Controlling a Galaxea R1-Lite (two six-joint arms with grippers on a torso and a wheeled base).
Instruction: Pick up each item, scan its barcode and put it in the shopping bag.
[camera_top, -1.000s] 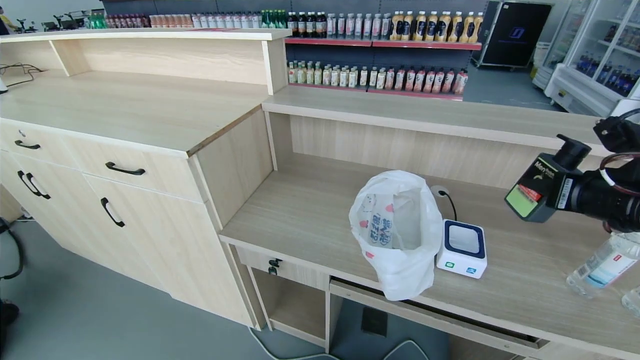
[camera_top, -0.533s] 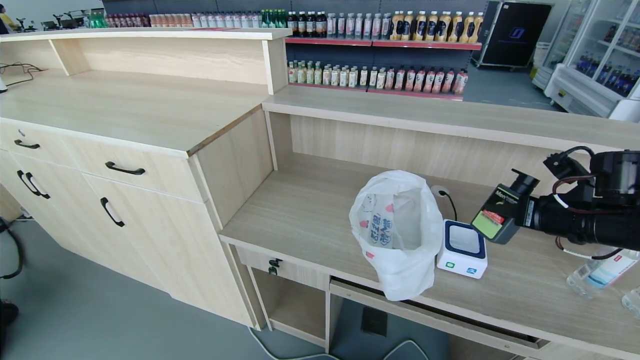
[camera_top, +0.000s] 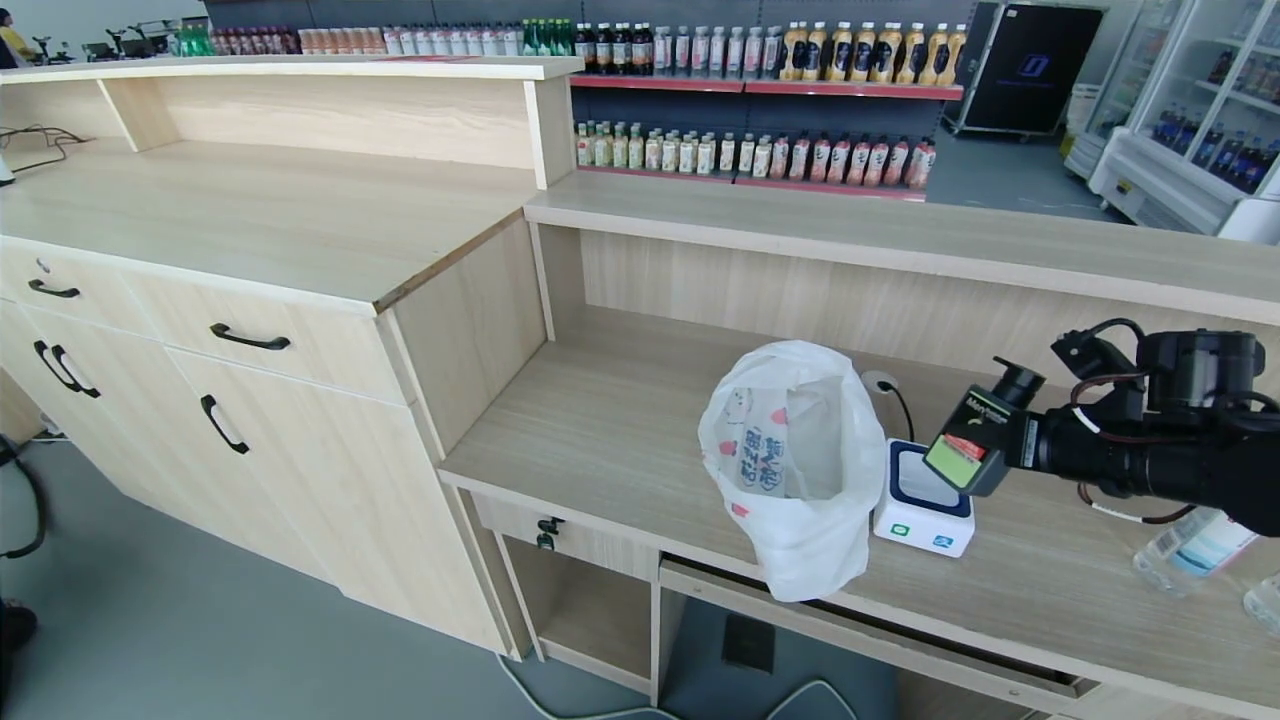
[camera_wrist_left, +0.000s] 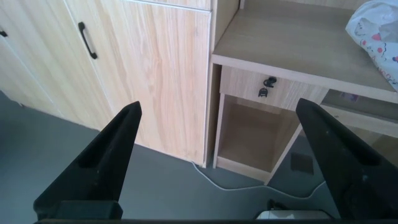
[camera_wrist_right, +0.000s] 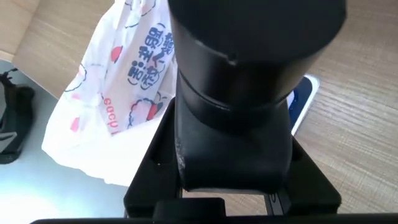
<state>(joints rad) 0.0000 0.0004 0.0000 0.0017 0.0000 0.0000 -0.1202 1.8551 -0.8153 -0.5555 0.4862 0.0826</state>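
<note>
Holding dark pump bottle (camera_top: 975, 450), right end effector (camera_top: 1042, 445) clenched around it, above scanner (camera_top: 920, 527), beside shopping bag (camera_top: 800, 535)

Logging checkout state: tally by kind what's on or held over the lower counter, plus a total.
shopping bag: 1
barcode scanner: 1
dark pump bottle, held in right gripper: 1
clear plastic bottles: 2
total: 5

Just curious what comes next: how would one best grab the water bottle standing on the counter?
Around the middle of the water bottle, by its label, coming in level from the side with the tool's fingers across its width. It seems to stand upright on the counter, so the round body is slim that way. The right tool holds the pump bottle.
</note>
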